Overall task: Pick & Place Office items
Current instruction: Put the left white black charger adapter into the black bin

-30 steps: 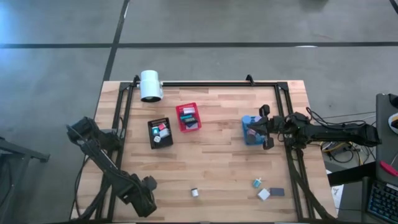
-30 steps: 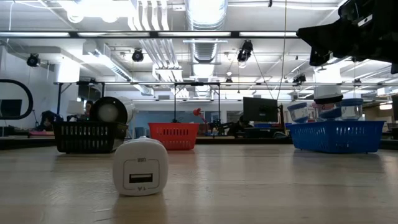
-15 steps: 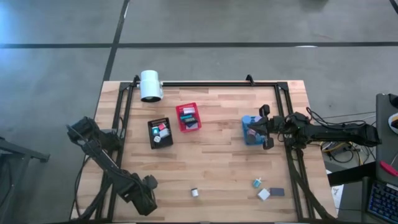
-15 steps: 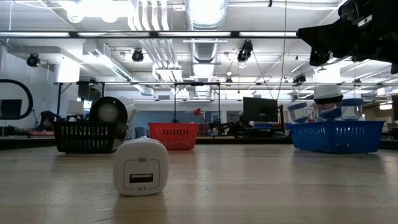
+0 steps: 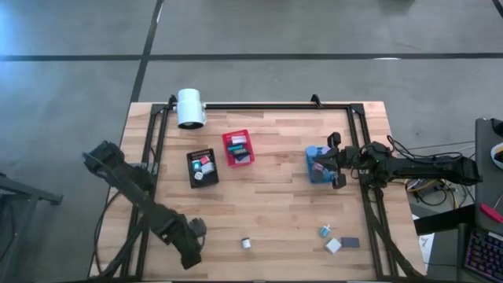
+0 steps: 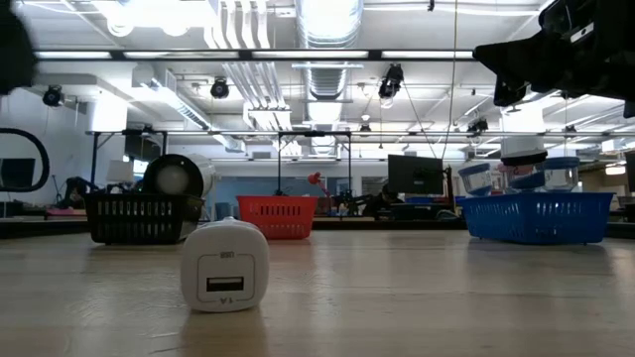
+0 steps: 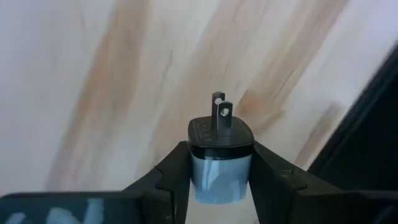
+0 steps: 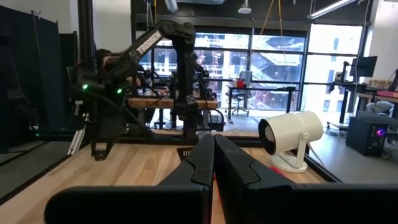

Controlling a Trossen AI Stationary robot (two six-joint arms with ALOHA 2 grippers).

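My left gripper (image 5: 192,253) stands near the table's near edge, left of centre, pointing down and shut on a light blue plug-in charger (image 7: 221,163) with a black face and two prongs. In the high view the gripper hides that charger. A white charger (image 5: 246,244) sits on the wood to its right, its socket facing the low camera (image 6: 224,266). Near the front right lie a teal piece (image 5: 324,231), a white block (image 5: 333,245) and a dark piece (image 5: 350,242). My right gripper (image 5: 336,162) waits shut above the blue bin (image 5: 317,166). My left gripper pinches the blue charger's body by its two side walls (image 7: 198,167) between its two fingers (image 7: 177,174), coming steeply from above. The black pronged face (image 7: 221,132) sticks out past the fingertips. Whether the charger rests on the wood or hangs clear cannot be told.
A black bin (image 5: 203,167) and a red bin (image 5: 238,148), both holding small items, stand at mid-table. A big white cylinder (image 5: 189,108) sits at the far left by the black frame rail (image 5: 259,105). Bare wood lies between the bins and the near edge.
My left gripper has shifted a little toward the table's right edge along the near edge, and its arm has swung inward over the table. My right arm has kept still.
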